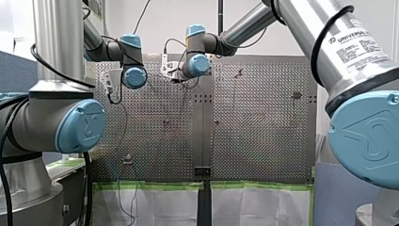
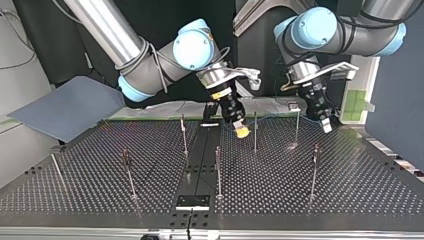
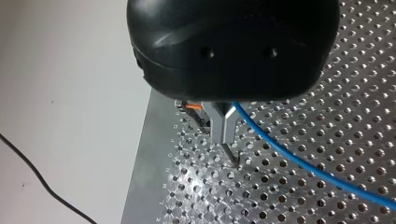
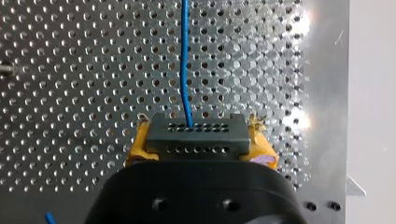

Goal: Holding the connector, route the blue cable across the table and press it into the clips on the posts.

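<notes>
Right wrist view: my right gripper (image 4: 198,129) is clamping the dark grey connector (image 4: 195,140) between its yellow pads (image 4: 138,145). The connector's long side is lying crosswise, from one pad to the other. The blue cable (image 4: 185,56) is leaving the connector's front face and running straight ahead of the gripper, high over the perforated table (image 4: 70,70). The cable's long axis is therefore following the gripper's line of reach, and the connector's holed face is pointing the same way.

In the left wrist view, my left gripper (image 3: 229,150) is holding its metal fingers (image 3: 223,126) drawn together, with the tips well above the table. The cable is emerging just beside those fingers and slanting away to one side. Whether they are pinching it I cannot tell, since the black body is hiding that spot.

In the top view, both grippers are hovering high, with thin posts (image 2: 255,131) standing near them. The right gripper is sitting just beside one post. The clips on the posts are too small to make out.

As I judge it, the coming move is turning on that straight line ahead of the connector. The right arm is the one carrying the connector, so it is the one that needs to swing this line across a post.
</notes>
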Controlling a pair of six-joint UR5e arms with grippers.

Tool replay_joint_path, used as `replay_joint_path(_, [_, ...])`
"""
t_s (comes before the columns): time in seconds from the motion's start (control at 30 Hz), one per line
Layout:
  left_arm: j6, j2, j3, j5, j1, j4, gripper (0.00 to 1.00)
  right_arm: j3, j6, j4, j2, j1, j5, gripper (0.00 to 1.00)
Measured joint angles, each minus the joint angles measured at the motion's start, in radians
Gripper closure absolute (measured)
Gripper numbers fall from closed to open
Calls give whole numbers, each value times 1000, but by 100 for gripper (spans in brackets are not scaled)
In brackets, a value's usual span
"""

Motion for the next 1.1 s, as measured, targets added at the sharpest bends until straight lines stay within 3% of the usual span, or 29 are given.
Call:
replay_joint_path(0.27, [-2,-6,41,3,31,-44,100,-80,21,20,29,5,-3,100])
replay_joint_path(0.5, [-7,-14,51,28,58,-38,100,-151,39,41,43,2,-3,100])
replay_joint_path(0.8, [-24,-68,72,67,91,-14,100,-252,41,62,83,11,-1,100])
replay_joint_path(1.1, [-21,-80,99,145,180,-2,100,-343,40,62,127,14,2,100])
